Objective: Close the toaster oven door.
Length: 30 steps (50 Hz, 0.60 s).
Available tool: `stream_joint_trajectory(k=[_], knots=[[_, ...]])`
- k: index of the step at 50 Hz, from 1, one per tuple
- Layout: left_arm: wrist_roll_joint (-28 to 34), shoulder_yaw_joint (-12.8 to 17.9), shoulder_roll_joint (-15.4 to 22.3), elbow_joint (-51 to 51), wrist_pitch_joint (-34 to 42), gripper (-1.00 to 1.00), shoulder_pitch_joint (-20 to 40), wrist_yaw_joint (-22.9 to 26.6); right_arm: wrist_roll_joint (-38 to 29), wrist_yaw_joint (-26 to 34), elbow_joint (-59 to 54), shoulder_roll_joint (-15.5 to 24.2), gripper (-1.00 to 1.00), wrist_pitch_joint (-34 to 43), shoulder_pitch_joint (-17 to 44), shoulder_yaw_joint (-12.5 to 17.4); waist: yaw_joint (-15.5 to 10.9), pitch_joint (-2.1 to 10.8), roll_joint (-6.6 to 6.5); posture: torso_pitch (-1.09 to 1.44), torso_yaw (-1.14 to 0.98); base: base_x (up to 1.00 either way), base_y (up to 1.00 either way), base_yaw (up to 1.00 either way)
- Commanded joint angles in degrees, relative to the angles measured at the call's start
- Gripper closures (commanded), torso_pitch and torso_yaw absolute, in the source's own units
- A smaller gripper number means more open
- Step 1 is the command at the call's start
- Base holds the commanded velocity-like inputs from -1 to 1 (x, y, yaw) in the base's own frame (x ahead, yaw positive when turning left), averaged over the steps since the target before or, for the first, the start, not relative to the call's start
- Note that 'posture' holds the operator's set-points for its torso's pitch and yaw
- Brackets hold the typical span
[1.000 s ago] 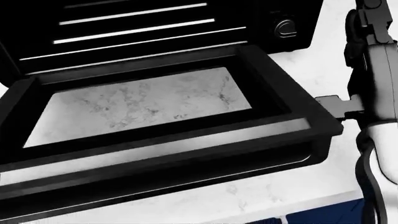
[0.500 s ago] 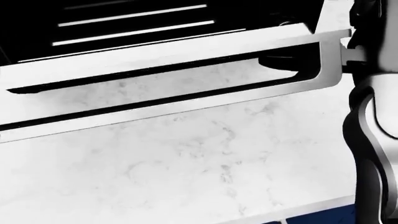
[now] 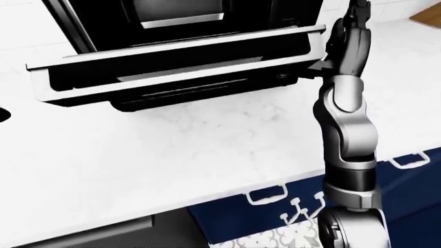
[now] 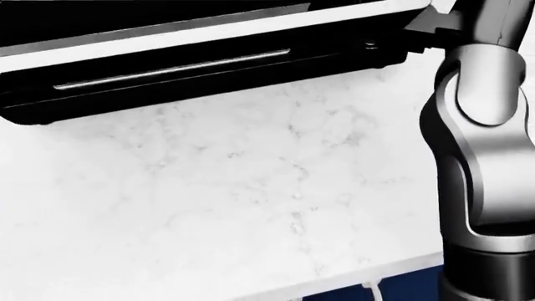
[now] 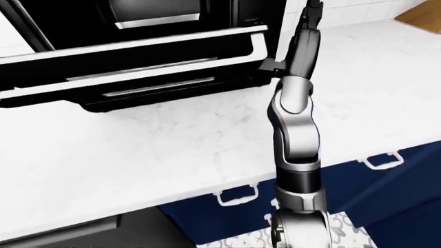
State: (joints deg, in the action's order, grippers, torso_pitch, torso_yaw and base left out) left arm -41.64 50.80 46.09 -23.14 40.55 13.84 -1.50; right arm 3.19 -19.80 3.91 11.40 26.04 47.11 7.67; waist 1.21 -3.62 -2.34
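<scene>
- One arm only in view, the right arm [image 3: 345,134], rising from the bottom of the left-eye view to the door's right end.
- Right hand [image 3: 348,39] pressed against the right edge of the toaster oven door [image 3: 172,59]; fingers dark and overlapping, so cannot tell whether spread or curled.
- Toaster oven [image 5: 158,20] at the top of the eye views, standing on the white marble counter [image 3: 172,150].
- Door partly raised, tilted steeply up, hanging above the counter, not yet shut.
- Navy cabinet fronts [image 5: 393,181] with pale handles [image 3: 267,195] below the counter edge.
</scene>
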Motion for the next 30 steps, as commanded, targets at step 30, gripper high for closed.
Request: stream_joint_trajectory(k=[30], knots=[[0.9, 2.1, 0.1, -2.2, -1.4, -1.00, -0.3, 1.2, -4.5, -5.9, -20.6, 0.2, -1.00, -13.1, 13.3, -1.3, -0.1, 1.09, -0.39, 0.00, 0.00, 0.00, 0.00, 0.00]])
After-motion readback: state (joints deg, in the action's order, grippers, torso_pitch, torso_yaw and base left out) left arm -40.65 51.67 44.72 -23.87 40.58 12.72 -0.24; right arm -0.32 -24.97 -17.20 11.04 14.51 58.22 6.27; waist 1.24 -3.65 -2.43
